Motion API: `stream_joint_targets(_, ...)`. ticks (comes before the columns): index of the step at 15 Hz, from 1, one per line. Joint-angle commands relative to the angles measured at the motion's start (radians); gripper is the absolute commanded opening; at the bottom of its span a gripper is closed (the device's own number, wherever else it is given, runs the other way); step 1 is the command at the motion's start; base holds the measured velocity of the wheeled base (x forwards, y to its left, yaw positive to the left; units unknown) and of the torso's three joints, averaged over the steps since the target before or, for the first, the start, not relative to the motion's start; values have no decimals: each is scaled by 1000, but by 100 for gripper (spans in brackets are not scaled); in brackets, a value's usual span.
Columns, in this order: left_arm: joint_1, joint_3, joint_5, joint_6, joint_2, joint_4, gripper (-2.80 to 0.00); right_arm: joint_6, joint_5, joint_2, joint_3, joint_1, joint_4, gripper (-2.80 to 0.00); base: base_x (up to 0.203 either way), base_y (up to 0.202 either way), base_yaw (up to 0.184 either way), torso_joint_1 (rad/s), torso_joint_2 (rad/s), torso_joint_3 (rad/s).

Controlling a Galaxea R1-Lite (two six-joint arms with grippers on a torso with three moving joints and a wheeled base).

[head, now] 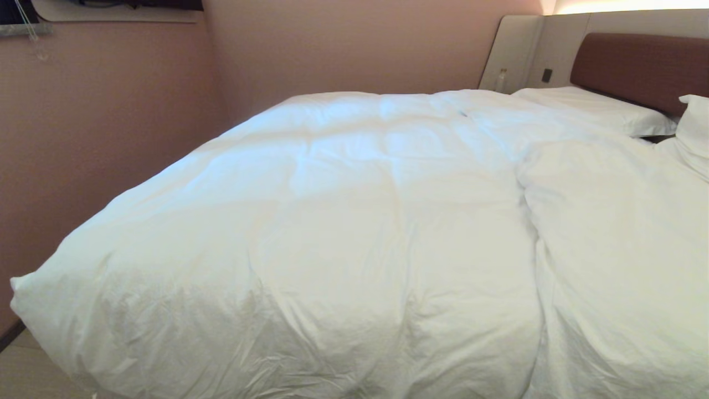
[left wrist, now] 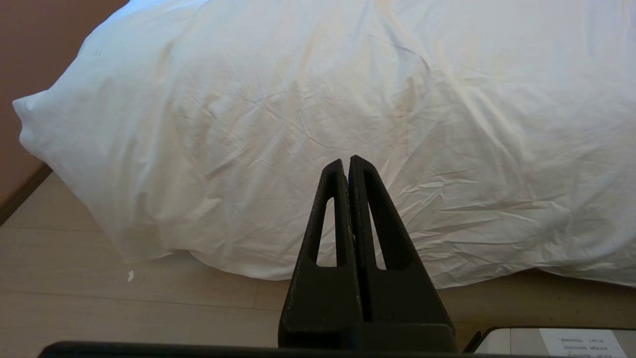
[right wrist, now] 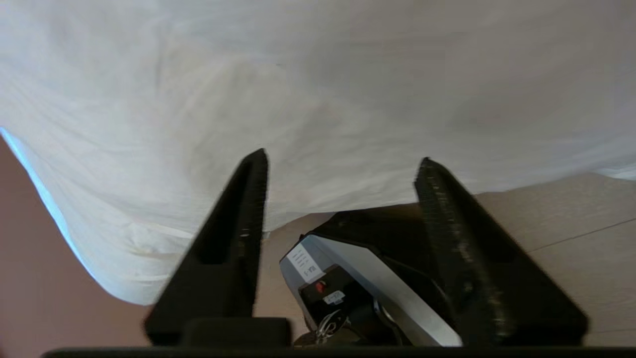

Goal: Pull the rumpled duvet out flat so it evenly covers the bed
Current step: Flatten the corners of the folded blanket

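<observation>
Duvet [head: 343, 221] rumpled, right claw [right wrist: 340, 166] open, label [right wrist: 304, 262] unreadable

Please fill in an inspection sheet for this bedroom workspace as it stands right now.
Surface: bed almost wholly under white bedding; only the brown headboard and beige side panels show.
Job's things: duvet spread over most of the bed, its foot edge hanging toward the floor; a deep fold runs along its right part.
Clutter: two pillows, one flat, one at the frame's right edge; a small bottle by the panel.
Grippers: left gripper shut, empty, facing the duvet's hanging edge; right gripper open, empty, before the duvet.
Cables: a thin pale cord hangs at the upper left; wires show on the robot base.
Surroundings: pink walls, pale wood floor, robot base below.
</observation>
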Motion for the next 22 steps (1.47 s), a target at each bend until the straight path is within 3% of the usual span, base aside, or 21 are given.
stream_joint_targets(1, -1, 0, 0, 0, 0, 0, -280, 0, 32, -5, -3, 11, 1, 0, 0, 0, 0, 0, 0, 0)
stream_joint_targets(8, 0, 0, 0, 0, 0, 0, -280, 38, 49, 23, -86, 100, -17, 0, 0, 0, 0, 0, 0, 0)
stream_joint_targets(13, 0, 0, 0, 0, 0, 0, -280, 48, 40, 92, -95, 104, -64, 0, 0, 0, 0, 0, 0, 0)
stream_joint_targets(16, 1, 0, 0, 0, 0, 0, -280, 74, -5, 130, -95, 123, -138, 0, 0, 0, 0, 0, 0, 0)
stream_joint_targets(22, -1, 0, 0, 0, 0, 0, -280, 213, -101, 151, -92, 223, -293, 0, 0, 0, 0, 0, 0, 0)
